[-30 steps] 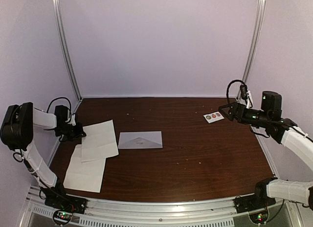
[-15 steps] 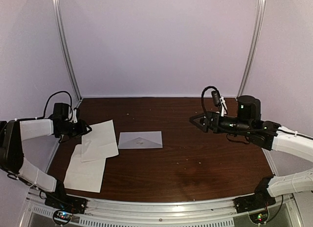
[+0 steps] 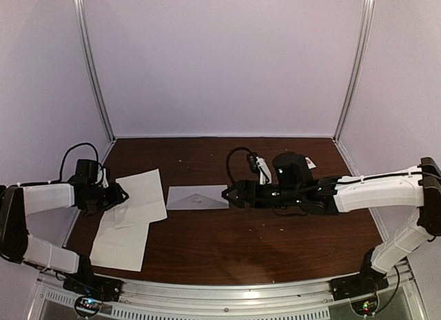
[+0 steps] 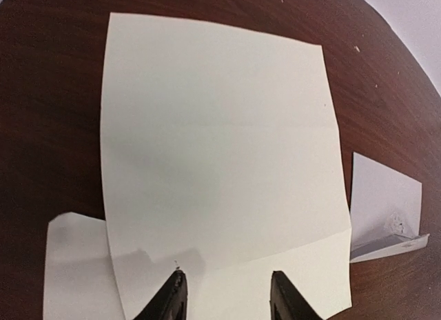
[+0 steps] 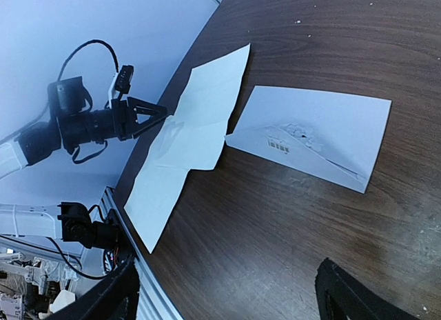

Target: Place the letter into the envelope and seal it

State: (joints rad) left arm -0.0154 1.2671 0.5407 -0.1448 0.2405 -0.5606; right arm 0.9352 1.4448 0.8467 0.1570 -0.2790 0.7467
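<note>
The envelope (image 3: 198,197) lies flat mid-table, flap side up, and also shows in the right wrist view (image 5: 310,134) and the left wrist view (image 4: 382,203). The letter (image 3: 141,197), a creased white sheet, lies just left of it, overlapping a second white sheet (image 3: 122,241). My left gripper (image 3: 117,194) hovers at the letter's left edge, open, its tips (image 4: 227,289) apart above the paper (image 4: 220,147). My right gripper (image 3: 234,194) reaches in high above the table by the envelope's right end, open wide (image 5: 231,299) with bare table between its fingers.
The right forearm (image 3: 365,190) stretches across the table's right half. The cage's side walls and posts (image 3: 93,72) stand close on both sides. The metal rail (image 3: 220,296) runs along the near edge. The lower sheet (image 5: 155,196) reaches close to that rail.
The right arm has swung from the far right of the table to the envelope's right end. The left gripper has gone from shut to open at the letter's edge.
</note>
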